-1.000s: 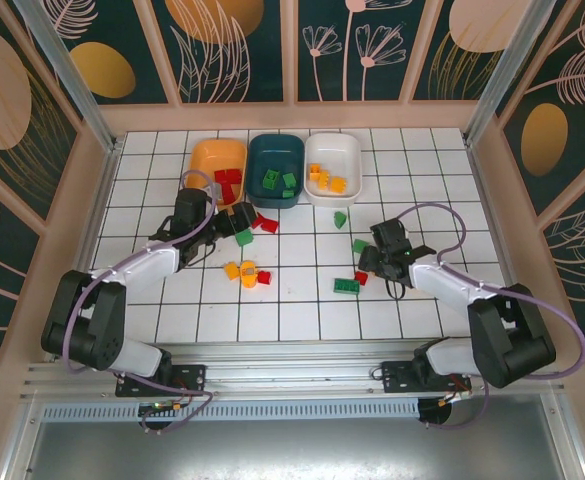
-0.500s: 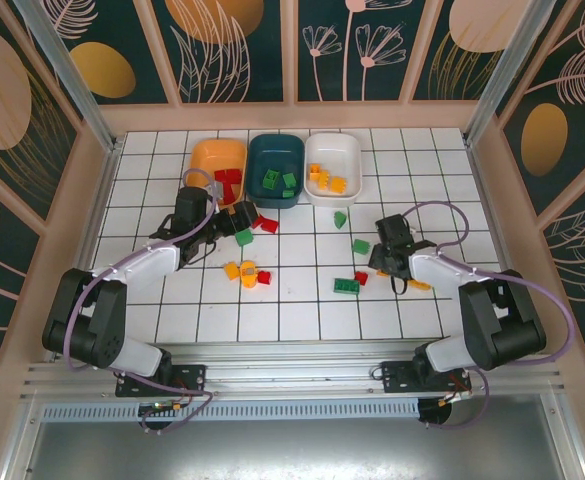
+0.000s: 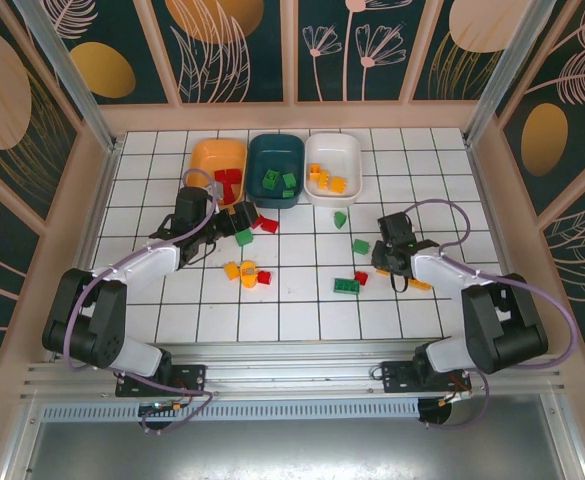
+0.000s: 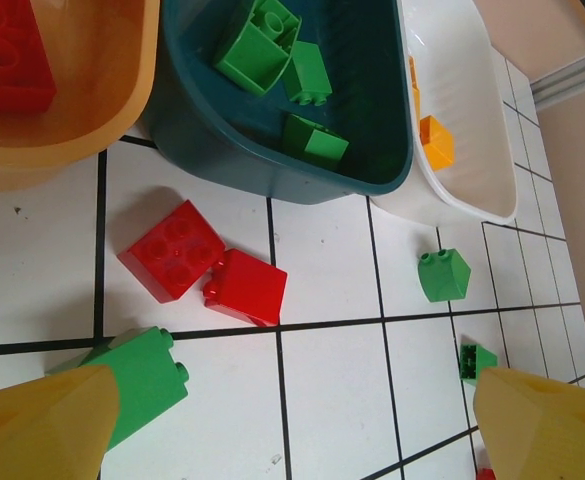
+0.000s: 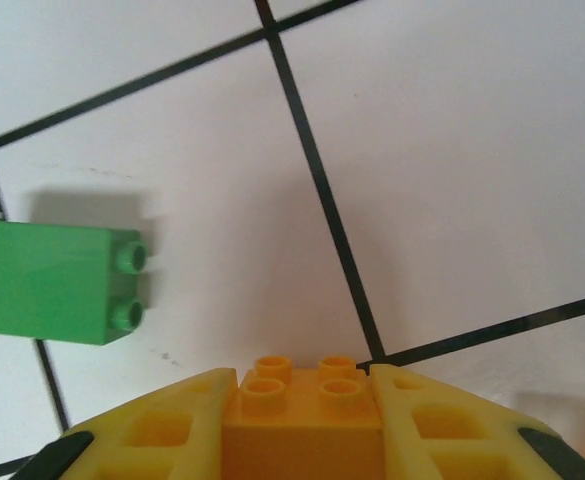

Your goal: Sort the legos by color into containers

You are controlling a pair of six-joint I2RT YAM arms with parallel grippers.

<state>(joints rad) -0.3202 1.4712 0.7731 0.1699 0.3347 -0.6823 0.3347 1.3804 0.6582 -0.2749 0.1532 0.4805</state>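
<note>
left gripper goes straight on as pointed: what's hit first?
Probably the two touching red bricks ahead of the open left gripper, before the dark teal tub. The green brick by one fingertip could be clipped sooner; depth unclear.

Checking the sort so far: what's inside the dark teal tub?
Inside the dark teal tub: one large green brick and two smaller green bricks, no other colour seen. Its near wall covers the floor strip right behind it in the left wrist view.
</note>
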